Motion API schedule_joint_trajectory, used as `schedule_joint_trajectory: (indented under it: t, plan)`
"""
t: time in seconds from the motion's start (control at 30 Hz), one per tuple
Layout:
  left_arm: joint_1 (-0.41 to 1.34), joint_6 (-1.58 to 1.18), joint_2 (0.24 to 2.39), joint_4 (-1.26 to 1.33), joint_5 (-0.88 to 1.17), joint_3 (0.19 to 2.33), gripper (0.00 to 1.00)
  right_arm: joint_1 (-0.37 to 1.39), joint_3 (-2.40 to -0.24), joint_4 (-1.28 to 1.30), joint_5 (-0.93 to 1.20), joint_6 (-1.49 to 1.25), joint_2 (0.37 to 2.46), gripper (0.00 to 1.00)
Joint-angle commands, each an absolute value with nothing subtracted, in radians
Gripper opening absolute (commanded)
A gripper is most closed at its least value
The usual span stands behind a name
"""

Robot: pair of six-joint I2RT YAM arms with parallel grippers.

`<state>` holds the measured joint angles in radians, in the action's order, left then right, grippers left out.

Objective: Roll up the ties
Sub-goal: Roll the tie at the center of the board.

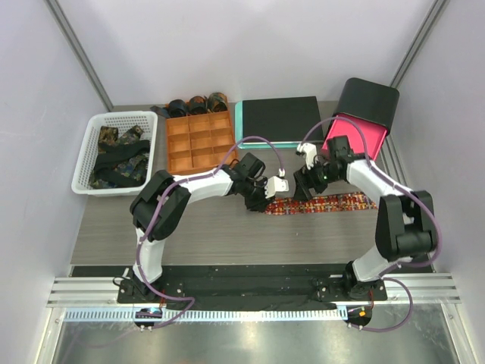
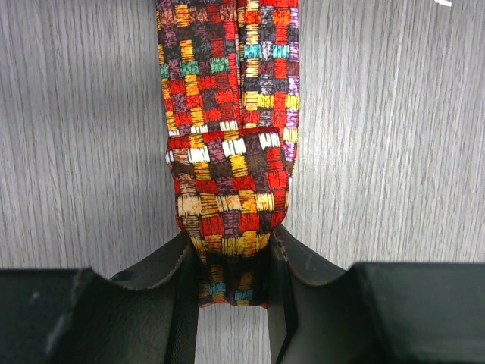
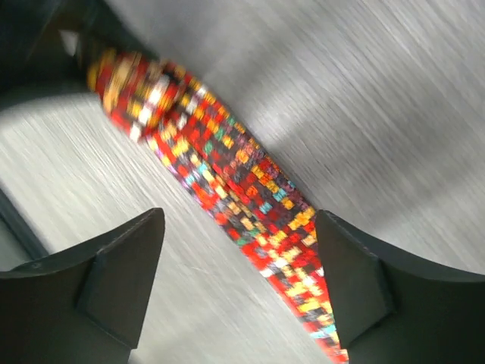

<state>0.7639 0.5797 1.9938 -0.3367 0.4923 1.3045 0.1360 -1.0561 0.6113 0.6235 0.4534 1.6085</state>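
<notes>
A red-orange checked tie [image 1: 327, 203] lies flat across the table, running right from the grippers. My left gripper [image 1: 261, 199] is shut on the tie's folded left end, a small started roll [image 2: 227, 189] between its fingers [image 2: 176, 280]. My right gripper [image 1: 303, 184] is open and hovers just above the tie [image 3: 250, 189], one finger [image 3: 121, 277] on each side, not touching it. Three dark rolled ties [image 1: 198, 105] sit behind the orange tray. Dark green and black ties [image 1: 117, 155] fill the white basket.
An orange compartment tray [image 1: 198, 141] stands at the back centre, a white basket [image 1: 95, 182] at the left, a black board with a teal edge [image 1: 279, 119] and a pink and black box [image 1: 362, 114] at the back right.
</notes>
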Motion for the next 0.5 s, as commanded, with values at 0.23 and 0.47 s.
schedule_joint_trajectory:
  t: [0.23, 0.47]
  plan:
    - [0.742, 0.598, 2.005, -0.445, 0.482, 1.293, 0.24, 0.164, -0.876, 0.518, 0.741, 1.233, 1.549, 0.92]
    - [0.729, 0.588, 2.006, -0.445, 0.482, 1.292, 0.24, 0.184, -0.888, 0.535, 0.678, 1.391, 1.634, 0.87]
